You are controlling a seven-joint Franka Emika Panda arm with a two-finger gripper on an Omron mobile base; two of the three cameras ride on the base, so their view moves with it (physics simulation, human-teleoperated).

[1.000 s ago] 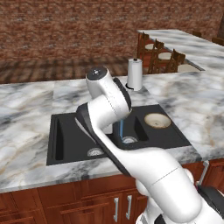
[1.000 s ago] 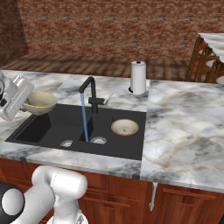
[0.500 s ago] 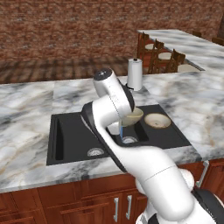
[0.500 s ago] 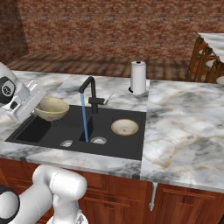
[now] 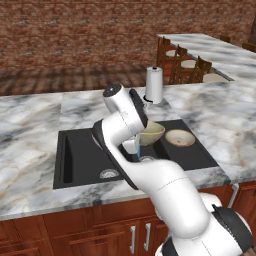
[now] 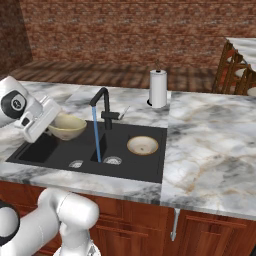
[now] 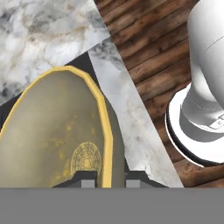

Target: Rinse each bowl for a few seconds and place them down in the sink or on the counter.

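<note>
Over the black sink, the gripper pinches the olive-tan bowl by its rim.
Running water falls just beside the bowl, faucet-side; the cream-rimmed bowl rests on the sink's drainboard.

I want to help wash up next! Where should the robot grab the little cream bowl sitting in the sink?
Probably by its rim. The cream-rimmed bowl sits upright and open on the right-hand drainboard of the sink, so the thin edge is the only part to pinch. Come straight down from above, on the side away from the faucet. The hand already holds the olive-tan bowl that way.
</note>
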